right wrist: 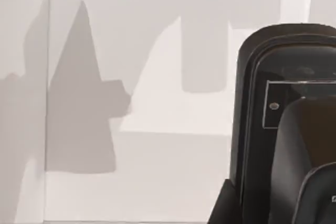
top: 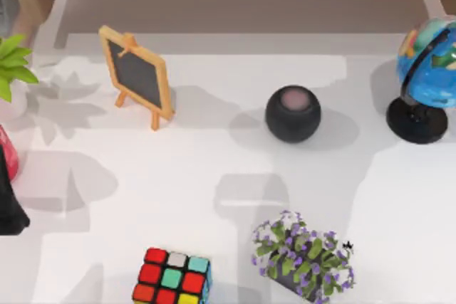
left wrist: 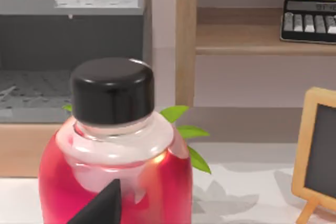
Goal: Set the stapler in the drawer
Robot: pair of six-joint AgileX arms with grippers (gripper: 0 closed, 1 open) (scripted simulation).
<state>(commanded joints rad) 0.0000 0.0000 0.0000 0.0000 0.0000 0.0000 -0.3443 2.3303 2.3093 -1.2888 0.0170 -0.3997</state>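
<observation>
Your left gripper sits at the table's edge, well left of the chalkboard easel, against a red bottle with a black cap. You cannot tell whether it is apart or clamped. A grey drawer unit stands behind the bottle, left of the easel. Your right gripper is beside a glossy black object, perhaps the stapler; its state is likewise unclear.

No legible text, label, brand or number appears in any view. The chalkboard face is blank. The keyboard keys possibly carry markings, unreadable here.
</observation>
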